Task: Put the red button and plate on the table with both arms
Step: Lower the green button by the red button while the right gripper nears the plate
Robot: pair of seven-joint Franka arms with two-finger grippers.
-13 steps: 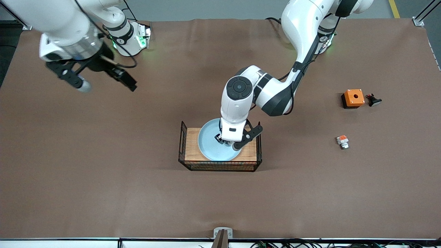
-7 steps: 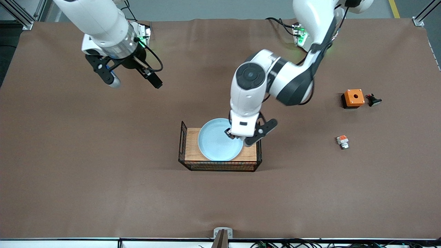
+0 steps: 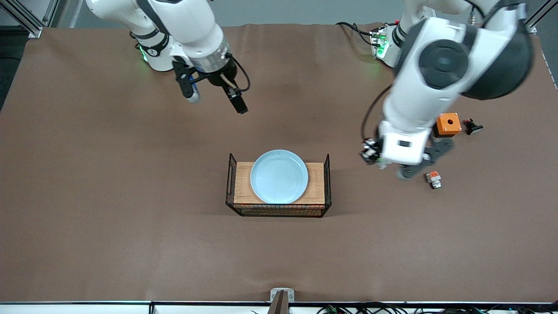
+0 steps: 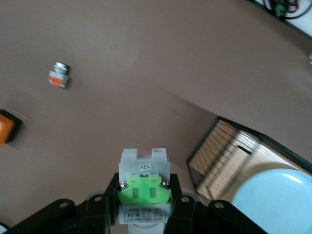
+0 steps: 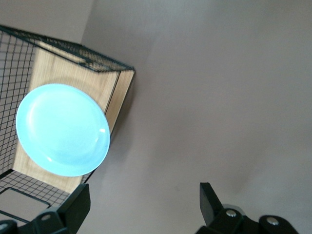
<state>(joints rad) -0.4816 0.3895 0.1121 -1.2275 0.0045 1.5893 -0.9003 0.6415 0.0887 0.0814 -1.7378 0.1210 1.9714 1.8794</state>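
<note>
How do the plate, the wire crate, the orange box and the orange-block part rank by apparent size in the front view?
Largest to smallest:
1. wire crate
2. plate
3. orange box
4. orange-block part

A small white label on the red button (image 4: 144, 187) reads "12V". A lower label's print is too small to read.

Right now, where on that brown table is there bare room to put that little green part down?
The left gripper holds the red button over bare table between the wire crate and the orange-block part. The strip nearer the front camera is also bare. It is clear of the orange box. The right gripper hangs open above the table.
</note>
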